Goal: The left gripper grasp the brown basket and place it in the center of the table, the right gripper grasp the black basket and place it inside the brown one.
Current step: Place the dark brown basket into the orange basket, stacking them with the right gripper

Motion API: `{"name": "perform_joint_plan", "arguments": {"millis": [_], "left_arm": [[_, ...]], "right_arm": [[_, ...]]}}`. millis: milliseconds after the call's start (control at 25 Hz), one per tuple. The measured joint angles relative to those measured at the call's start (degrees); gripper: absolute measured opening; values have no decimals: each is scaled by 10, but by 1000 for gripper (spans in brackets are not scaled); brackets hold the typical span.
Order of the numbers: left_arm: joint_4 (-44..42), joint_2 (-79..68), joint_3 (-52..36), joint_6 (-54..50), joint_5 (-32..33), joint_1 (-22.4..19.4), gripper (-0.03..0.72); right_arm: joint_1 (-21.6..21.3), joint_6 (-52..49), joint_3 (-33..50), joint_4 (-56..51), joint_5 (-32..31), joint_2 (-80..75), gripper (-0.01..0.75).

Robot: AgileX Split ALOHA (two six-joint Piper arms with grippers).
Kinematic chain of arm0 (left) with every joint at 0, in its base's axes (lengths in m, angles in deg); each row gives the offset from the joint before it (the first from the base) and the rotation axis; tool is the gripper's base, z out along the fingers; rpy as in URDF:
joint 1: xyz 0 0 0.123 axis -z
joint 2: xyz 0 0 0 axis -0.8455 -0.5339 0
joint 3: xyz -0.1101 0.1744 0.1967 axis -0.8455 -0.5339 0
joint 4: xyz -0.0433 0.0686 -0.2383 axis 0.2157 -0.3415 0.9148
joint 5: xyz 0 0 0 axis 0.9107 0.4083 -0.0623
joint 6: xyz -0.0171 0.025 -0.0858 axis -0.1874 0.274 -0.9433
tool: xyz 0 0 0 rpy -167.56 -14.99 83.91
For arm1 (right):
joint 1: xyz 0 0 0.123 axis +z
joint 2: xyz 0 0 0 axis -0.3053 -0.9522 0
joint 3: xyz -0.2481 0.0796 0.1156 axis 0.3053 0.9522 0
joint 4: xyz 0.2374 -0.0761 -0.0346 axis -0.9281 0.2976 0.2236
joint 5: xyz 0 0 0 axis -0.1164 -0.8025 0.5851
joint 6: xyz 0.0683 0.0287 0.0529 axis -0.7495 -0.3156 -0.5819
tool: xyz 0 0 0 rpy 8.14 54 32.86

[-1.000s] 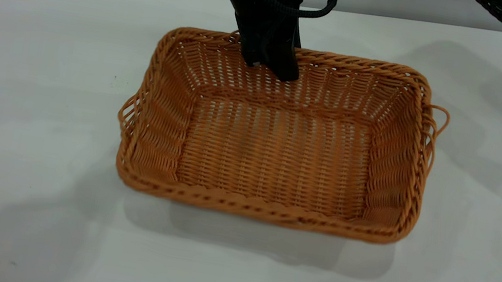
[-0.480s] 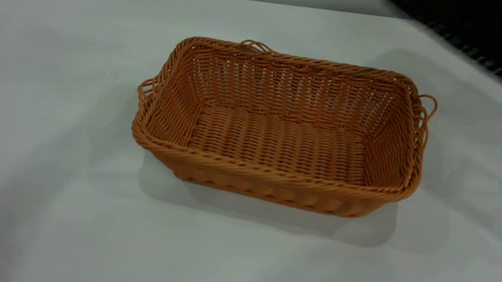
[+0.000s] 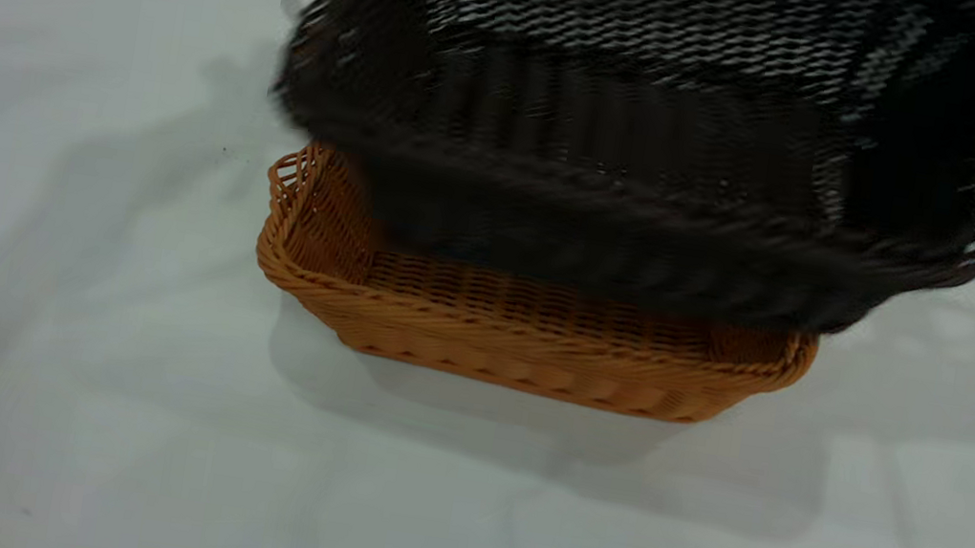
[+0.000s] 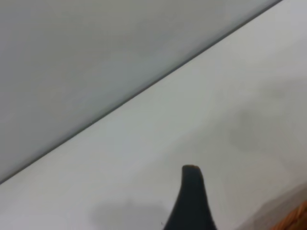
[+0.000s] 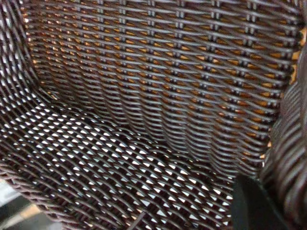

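Dark brown-black woven wicker basket (image 3: 645,124) is held tilted above the orange-tan wicker basket (image 3: 525,343) on the pale table (image 3: 43,401), presumably for nesting; right gripper (image 5: 254,206) is closed on the dark basket.

Dark brown-black woven wicker basket (image 3: 644,133) motion-blurred, cut off at exterior view's top edge; hides far wall and most of floor of orange-tan woven wicker basket (image 3: 525,343). Left gripper (image 4: 192,201): one dark fingertip visible, rest cut off.
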Motion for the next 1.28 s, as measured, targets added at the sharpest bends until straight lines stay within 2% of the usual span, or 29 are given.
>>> {"name": "perform_joint_plan", "arguments": {"millis": [160, 600, 760, 880, 1040, 1200, 1280], "left_arm": [[0, 0, 0, 0, 1, 0, 533], [0, 0, 0, 0, 2, 1, 533], [0, 0, 0, 0, 2, 1, 533], [0, 0, 0, 7, 1, 1, 533], [0, 2, 0, 15, -4, 1, 533], [0, 25, -1, 16, -4, 1, 533], [-3, 50, -1, 17, -4, 1, 533]], "right_arm": [[29, 0, 0, -8, 39, -40, 82], [31, 16, -4, -71, 116, -117, 82], [32, 20, -4, -77, 127, -119, 84], [32, 26, -4, -82, 129, -119, 115], [32, 35, -4, -88, 124, -110, 281], [32, 58, -11, -67, 120, -81, 513], [31, 60, -24, -32, 118, -60, 605]]}}
